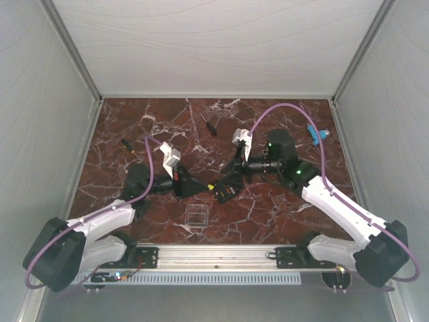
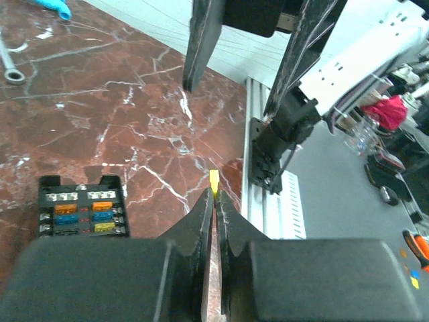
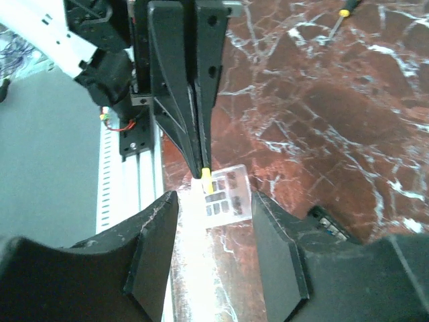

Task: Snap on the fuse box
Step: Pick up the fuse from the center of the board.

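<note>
While the left claw (image 2: 214, 203) is pinched tight on a little yellow piece (image 2: 214, 180), the right claw (image 3: 214, 201) is half open and holds nothing. The fuse box (image 2: 82, 208) sits flat on the red tabletop (image 2: 120, 100), slots up, just beside the left claw's tip. A clear lid (image 3: 226, 191) lies near it

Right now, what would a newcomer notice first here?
The left gripper, mid-table, is pinched shut on a tiny yellow piece. Beside it lies the black fuse box, uncovered, showing orange, blue and yellow fuses; the right gripper is half open opposite the left.
</note>
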You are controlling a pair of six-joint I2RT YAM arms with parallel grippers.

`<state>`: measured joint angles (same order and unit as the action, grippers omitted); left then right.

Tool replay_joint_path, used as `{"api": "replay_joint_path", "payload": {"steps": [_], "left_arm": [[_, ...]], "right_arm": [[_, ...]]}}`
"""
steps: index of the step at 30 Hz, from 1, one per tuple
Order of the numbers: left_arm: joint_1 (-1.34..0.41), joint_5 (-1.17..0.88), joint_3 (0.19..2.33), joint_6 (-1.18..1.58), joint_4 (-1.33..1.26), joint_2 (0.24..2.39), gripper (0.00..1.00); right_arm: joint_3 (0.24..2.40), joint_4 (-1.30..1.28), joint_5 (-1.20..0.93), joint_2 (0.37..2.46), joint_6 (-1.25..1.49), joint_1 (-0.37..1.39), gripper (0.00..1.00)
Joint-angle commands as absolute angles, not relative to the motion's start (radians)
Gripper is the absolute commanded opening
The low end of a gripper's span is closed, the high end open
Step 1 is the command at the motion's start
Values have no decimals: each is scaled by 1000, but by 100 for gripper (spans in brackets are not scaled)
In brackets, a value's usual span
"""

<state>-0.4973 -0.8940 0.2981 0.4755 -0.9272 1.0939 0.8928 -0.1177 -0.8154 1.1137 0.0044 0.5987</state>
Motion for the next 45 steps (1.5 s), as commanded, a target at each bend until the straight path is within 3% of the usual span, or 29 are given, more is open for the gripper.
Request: {"api": "replay_joint_path", "payload": {"steps": [1,11,35,43,45], "left_arm": [[-492,-1019,351,503,-1067,1108,0],[-496,-1055,350,568,-1155,1127,0],[-506,-1023,358,569,-1128,1139,0],[-500,-784,323,508,-959,1075,31],[-489,-689,314,507,-882,1057,35]], "right_arm": [[947,-169,-898,1159,-61,640,44],[986,-200,-897,1235,-84,693,36],[1002,-222,-907,1256,-115,723,0],[988,-233,-584,1249,-64,723,0],[985,-232,-474,1261,-30,724,0]]}}
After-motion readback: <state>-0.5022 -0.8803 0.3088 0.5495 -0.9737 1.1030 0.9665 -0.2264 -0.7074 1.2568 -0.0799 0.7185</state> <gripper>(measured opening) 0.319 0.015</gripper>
